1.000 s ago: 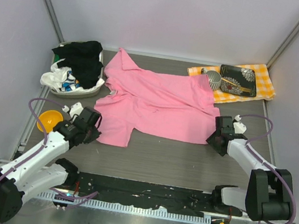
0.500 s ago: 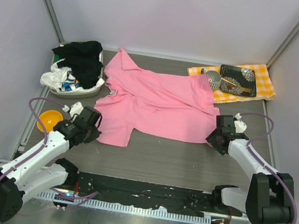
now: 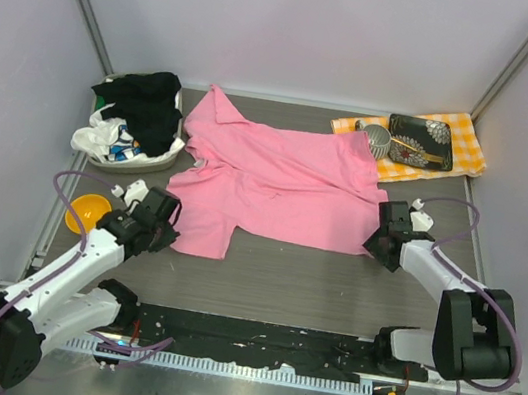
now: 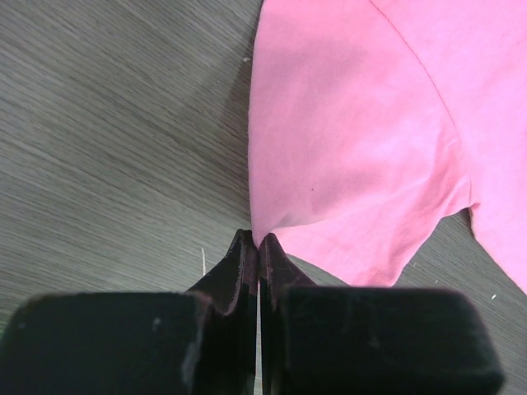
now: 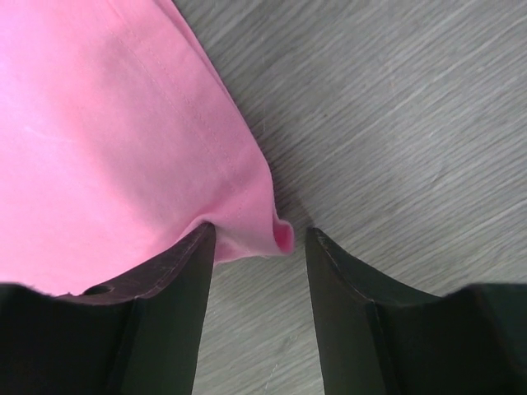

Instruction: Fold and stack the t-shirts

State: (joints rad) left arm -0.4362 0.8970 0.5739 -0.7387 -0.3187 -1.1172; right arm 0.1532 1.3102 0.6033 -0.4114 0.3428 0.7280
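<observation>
Top external view: the pink t-shirt [image 3: 276,184] lies spread mid-frame on the bench [image 3: 310,286], with an arm at its lower-left corner and another at its lower-right, probably so both can be lifted for a fold. Only the wrist views show the grips. The left gripper [image 4: 258,240] has its fingers clenched on a peaked cloth corner, while the right gripper [image 5: 259,234] has its fingers released, straddling the other corner.

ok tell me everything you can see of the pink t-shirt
The pink t-shirt is plain, soft cloth, spread out but rumpled on the grey table, neck to the left. The left gripper is shut on its near sleeve corner; the right gripper is open, fingers either side of a hem corner.
</observation>
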